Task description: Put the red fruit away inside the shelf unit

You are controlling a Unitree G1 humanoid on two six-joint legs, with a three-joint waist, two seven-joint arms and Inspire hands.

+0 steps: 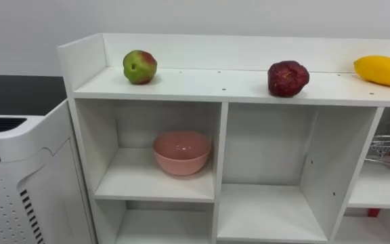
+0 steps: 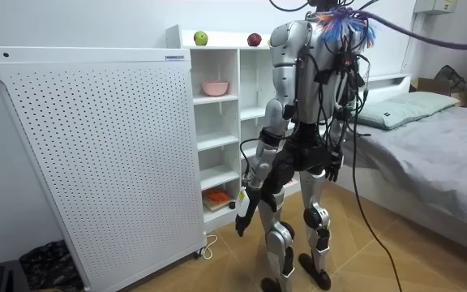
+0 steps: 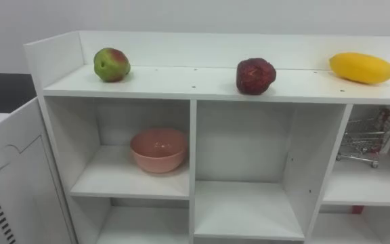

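Observation:
On top of the white shelf unit (image 1: 202,85) lie three fruits. A green-and-red apple (image 1: 139,66) is at the left, a dark red fruit (image 1: 288,78) in the middle and a yellow mango (image 1: 383,70) at the right. A pink bowl (image 1: 181,152) stands in the upper left compartment. In the room view I stand facing the shelf with both arms hanging. My left hand (image 2: 242,209) hangs beside my thigh with relaxed fingers and holds nothing. My right hand (image 2: 332,168) is low at my other side.
A white perforated appliance (image 1: 12,176) stands close against the shelf's left side. A small wire shopping cart (image 1: 386,145) sits in the right compartment. The middle compartment holds nothing. A bed (image 2: 428,154) lies behind me at the room view's right.

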